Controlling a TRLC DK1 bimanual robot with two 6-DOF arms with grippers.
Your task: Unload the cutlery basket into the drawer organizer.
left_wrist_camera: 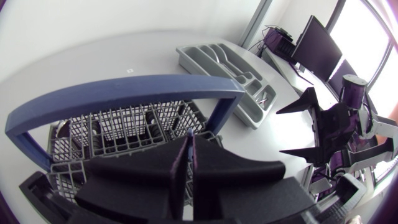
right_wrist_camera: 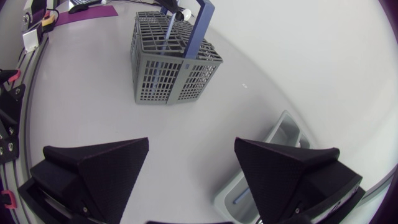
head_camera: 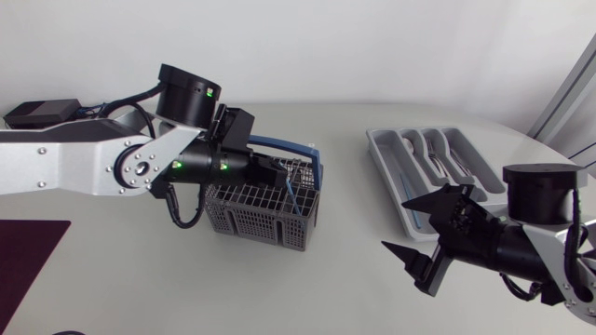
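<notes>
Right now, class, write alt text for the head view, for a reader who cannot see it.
The left gripper, over the grey cutlery basket at mid-table, pinches a thin blue piece standing in it. The right gripper hangs open beside the grey drawer organizer, which holds cutlery.

My white table (head_camera: pixel 335 270) carries: grey cutlery basket (head_camera: pixel 251 221) mid-left, grey drawer organizer (head_camera: pixel 385 172) right, dark mat (head_camera: pixel 28 256), possibly purple, at left edge.

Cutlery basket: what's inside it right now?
One thin blue utensil stands in the cutlery basket, pinched by the left tool. I see nothing else inside, but the tool and its arm cover some of the compartments from above.
</notes>
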